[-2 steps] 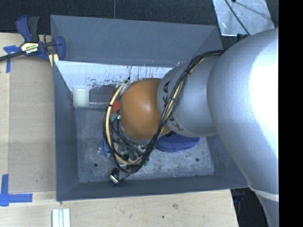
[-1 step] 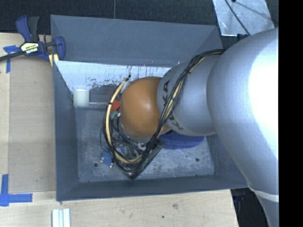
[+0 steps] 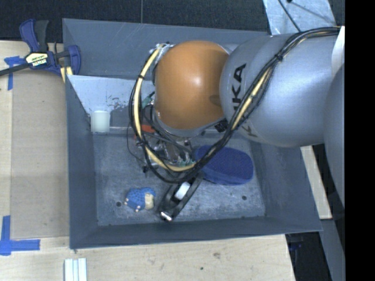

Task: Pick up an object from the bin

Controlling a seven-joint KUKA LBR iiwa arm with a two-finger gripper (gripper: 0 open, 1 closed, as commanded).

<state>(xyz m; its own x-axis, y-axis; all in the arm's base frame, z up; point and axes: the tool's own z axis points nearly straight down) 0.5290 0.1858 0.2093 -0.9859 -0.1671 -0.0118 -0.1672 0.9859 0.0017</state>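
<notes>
My gripper [image 3: 170,151] sits low over the middle of the bin floor, mostly hidden beneath the orange cover and its cables. Just below it a black elongated thing with white patches [image 3: 177,199] lies slanted toward the front wall. To the right of the gripper rests a flat dark blue oval thing [image 3: 229,165], its left end tucked under the cables. A small blue and beige lump [image 3: 139,199] lies on the floor at the front left.
A small white cylinder [image 3: 100,120] stands in the bin's back left corner against the sloped wall. The arm reaches in from the right and covers the bin's back right part.
</notes>
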